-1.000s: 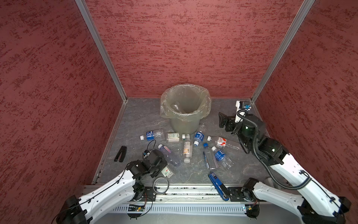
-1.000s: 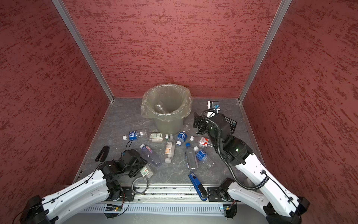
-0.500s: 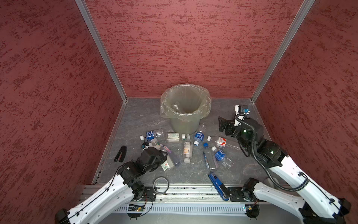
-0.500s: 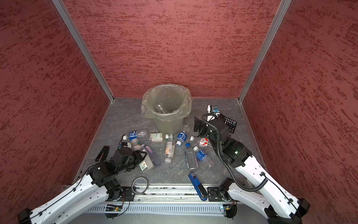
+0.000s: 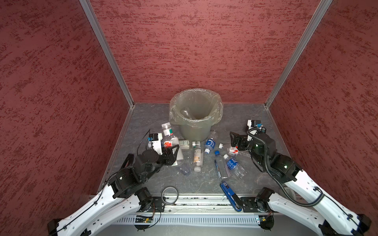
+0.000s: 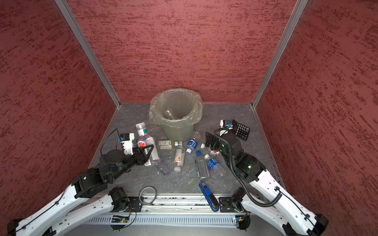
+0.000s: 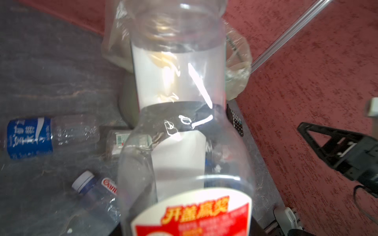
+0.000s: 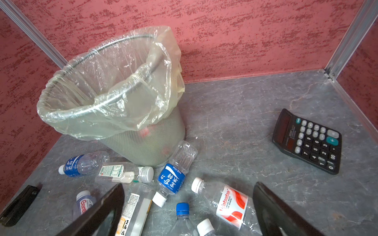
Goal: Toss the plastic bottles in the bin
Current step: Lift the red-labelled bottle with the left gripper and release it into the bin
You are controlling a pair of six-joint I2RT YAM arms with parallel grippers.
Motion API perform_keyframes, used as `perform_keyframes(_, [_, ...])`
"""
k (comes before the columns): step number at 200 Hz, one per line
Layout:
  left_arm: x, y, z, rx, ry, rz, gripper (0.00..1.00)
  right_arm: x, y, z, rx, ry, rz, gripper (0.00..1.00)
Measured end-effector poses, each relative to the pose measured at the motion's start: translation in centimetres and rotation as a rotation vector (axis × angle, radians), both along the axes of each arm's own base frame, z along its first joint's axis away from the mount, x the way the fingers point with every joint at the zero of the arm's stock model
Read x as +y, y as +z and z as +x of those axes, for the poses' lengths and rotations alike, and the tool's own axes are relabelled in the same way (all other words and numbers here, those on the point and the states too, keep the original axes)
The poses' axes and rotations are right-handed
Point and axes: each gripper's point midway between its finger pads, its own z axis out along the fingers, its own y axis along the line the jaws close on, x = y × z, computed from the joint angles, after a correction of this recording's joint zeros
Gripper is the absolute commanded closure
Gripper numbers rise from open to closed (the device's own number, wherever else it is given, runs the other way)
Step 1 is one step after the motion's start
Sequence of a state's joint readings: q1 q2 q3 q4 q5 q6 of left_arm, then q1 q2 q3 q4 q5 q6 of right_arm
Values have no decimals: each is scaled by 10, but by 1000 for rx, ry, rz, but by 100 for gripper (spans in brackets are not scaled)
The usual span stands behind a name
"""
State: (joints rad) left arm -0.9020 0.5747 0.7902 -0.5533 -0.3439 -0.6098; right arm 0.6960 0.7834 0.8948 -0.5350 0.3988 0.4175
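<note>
In a top view, left of centre, my left gripper (image 5: 171,152) is clamped on a clear red-labelled bottle (image 5: 173,141). At centre, loose plastic bottles (image 5: 198,157) lie on the floor (image 5: 235,114) just below the bin (image 5: 192,132). Right of them my right gripper (image 5: 237,141) hangs wide open over a red-and-white-labelled bottle (image 5: 233,151).

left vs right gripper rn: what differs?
Left gripper is shut on a clear red-label bottle; right gripper is wide open and empty. Left gripper holds its bottle off the table, pointing toward the bin; right gripper hovers over a Wahaha bottle lying flat. Both are black, two-fingered.
</note>
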Motion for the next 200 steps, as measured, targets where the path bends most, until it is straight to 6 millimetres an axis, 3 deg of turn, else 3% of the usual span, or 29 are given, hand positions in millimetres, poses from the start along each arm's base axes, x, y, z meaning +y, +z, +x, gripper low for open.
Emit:
perform_keyframes(22, [-10,35,0,-126,-46,34,51,-2,-13,-6,20,6,19,1])
perform_keyframes(52, [-21,76,4,-265,-73,63,52,-1,-15,-8,32,8,42,1])
perform_keyframes(97, [-50,134,35,-403,-61,124,52,-1,-15,-9,37,5,58,1])
perform_keyframes(126, [-56,169,98,-435,1,124,45,0,-15,-9,38,5,63,1])
perform_keyframes(157, [-63,184,194,-410,43,115,13,1,-15,-9,41,5,73,1])
perform_keyframes(169, [-68,174,227,-381,28,117,0,0,-14,-10,40,4,79,1])
perform_keyframes(185, [-71,152,260,-314,7,107,0,-1,-12,-11,35,2,88,2])
perform_keyframes(200, [-67,124,273,-247,3,124,0,-3,-8,-13,26,2,100,1])
